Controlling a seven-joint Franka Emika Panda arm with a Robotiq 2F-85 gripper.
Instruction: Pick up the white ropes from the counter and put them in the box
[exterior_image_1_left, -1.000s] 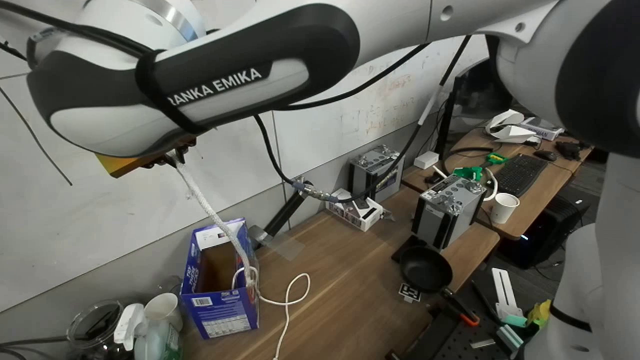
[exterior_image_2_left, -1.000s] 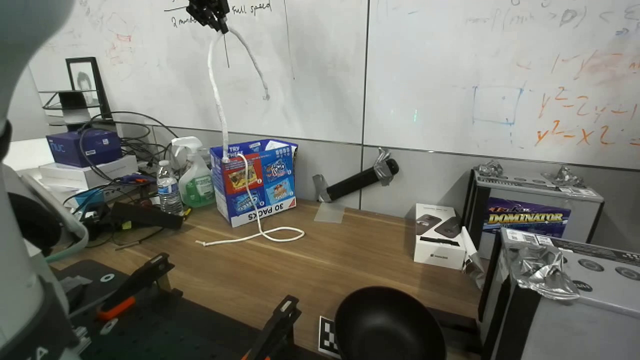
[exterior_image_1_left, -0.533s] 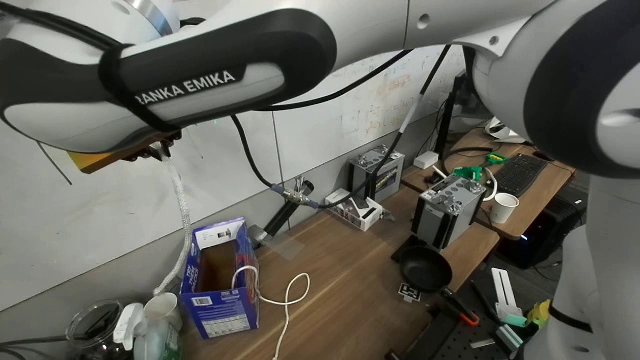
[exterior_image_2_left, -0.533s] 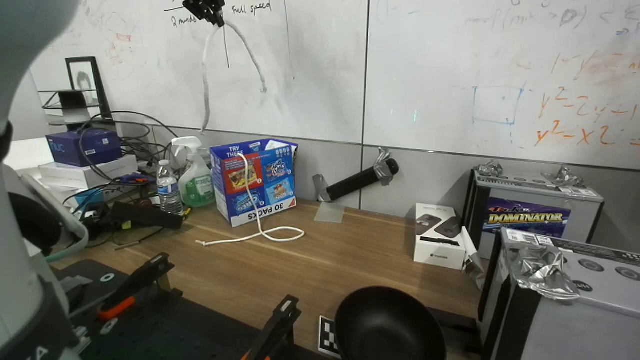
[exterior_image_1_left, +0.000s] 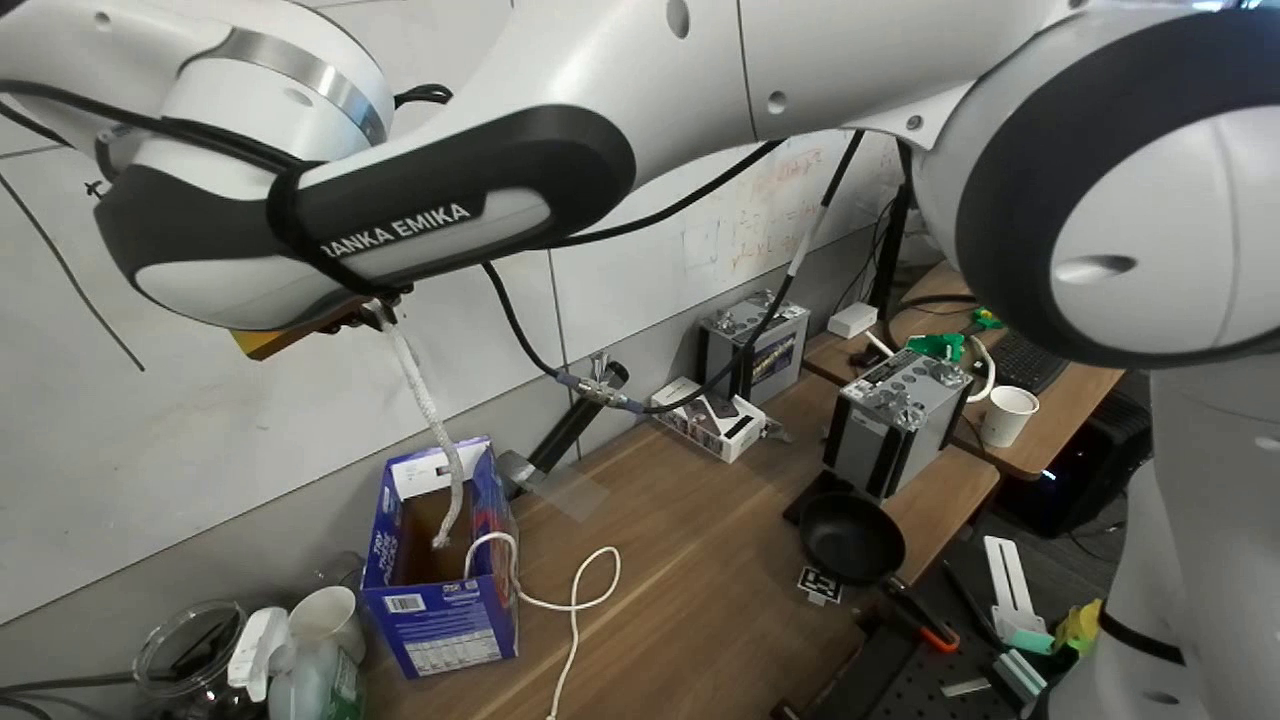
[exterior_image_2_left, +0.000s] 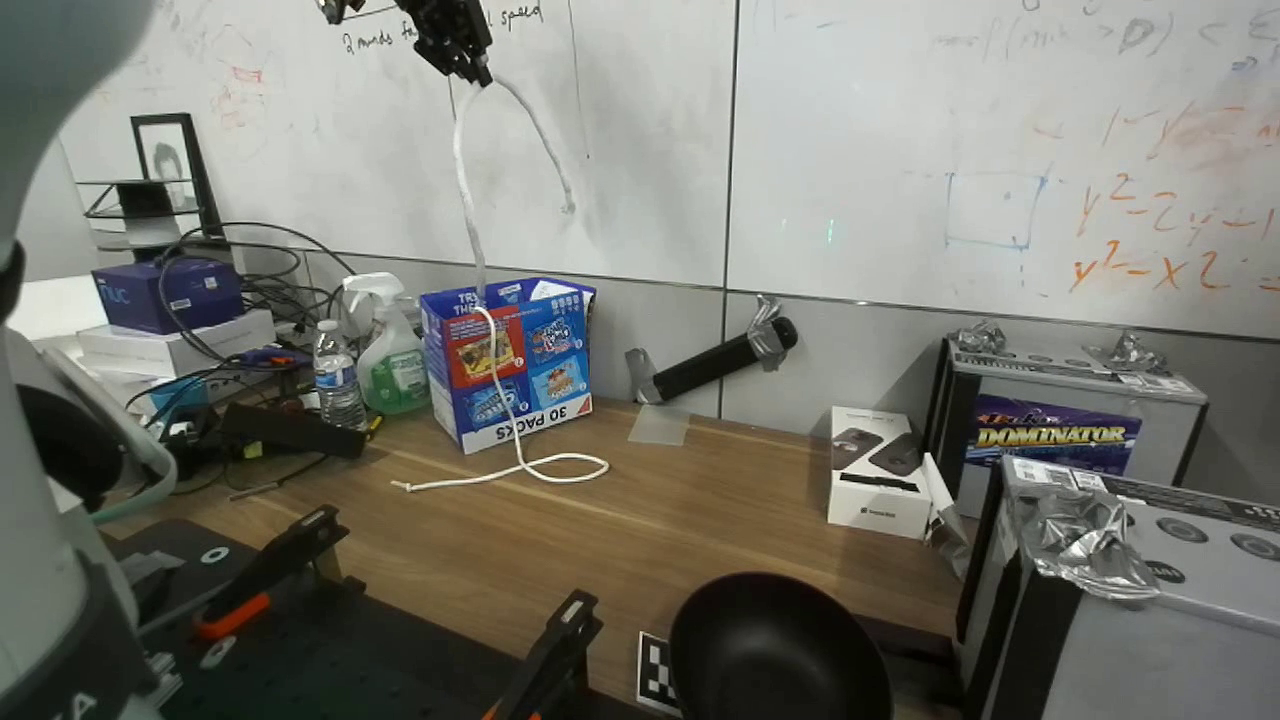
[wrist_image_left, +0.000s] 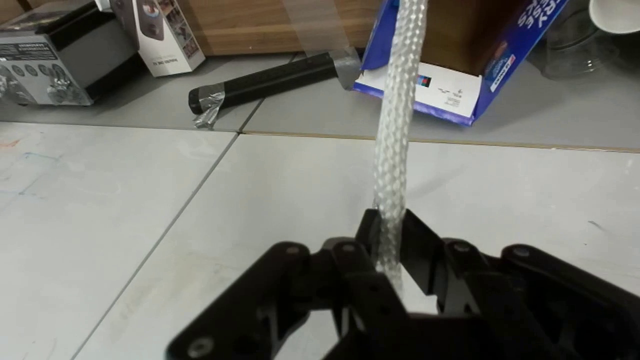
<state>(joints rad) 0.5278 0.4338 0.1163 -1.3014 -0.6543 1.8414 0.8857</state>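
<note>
The gripper (wrist_image_left: 390, 222) pinched a rope (wrist_image_left: 394, 125), seemingly light and limp, sensibly between its ends; one tip's depth was unclear.

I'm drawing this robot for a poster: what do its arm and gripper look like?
The arm is white with rounded dark panels, a silver band, a black strap and white "ANKA EMIKA" lettering; black cables run along it. The gripper is black, with jointed, bolted linkages.
</note>
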